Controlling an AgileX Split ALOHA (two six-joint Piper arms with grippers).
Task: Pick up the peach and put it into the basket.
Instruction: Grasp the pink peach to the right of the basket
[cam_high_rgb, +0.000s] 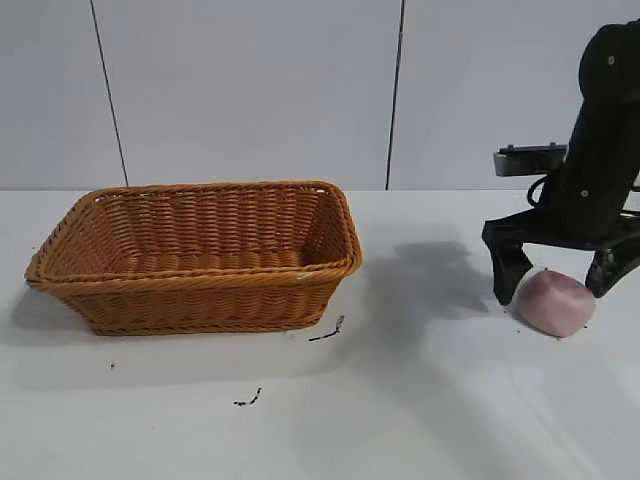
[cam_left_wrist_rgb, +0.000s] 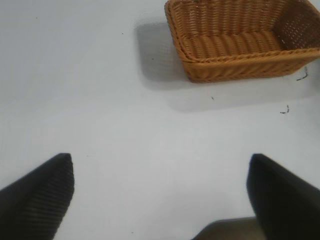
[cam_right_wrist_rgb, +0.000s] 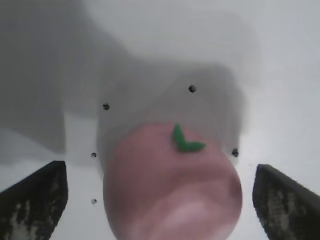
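Pink and matte, the peach (cam_high_rgb: 556, 302) is seen resting on the white desk (cam_high_rgb: 430, 400) near its right edge, well apart from the basket (cam_high_rgb: 200, 255). A small green leaf (cam_right_wrist_rgb: 186, 141) is noted on the fruit in the right wrist view. The right gripper (cam_high_rgb: 560, 278) is lowered over the peach, with its black fingers (cam_high_rgb: 506, 272) spread wide, one on each side of the fruit. In the right wrist view a clear gap of desk is visible between each finger and the peach, so no grip is recorded.

Orange-brown wicker is recorded for the basket, which is set toward the desk's left side, upright, with nothing seen inside. Two small dark marks (cam_high_rgb: 326, 332) are noted on the desk just in front of the basket's right corner.

The left gripper (cam_left_wrist_rgb: 160, 195) is held above bare desk, away from the basket, with its fingers (cam_left_wrist_rgb: 40, 195) wide apart and nothing between them.
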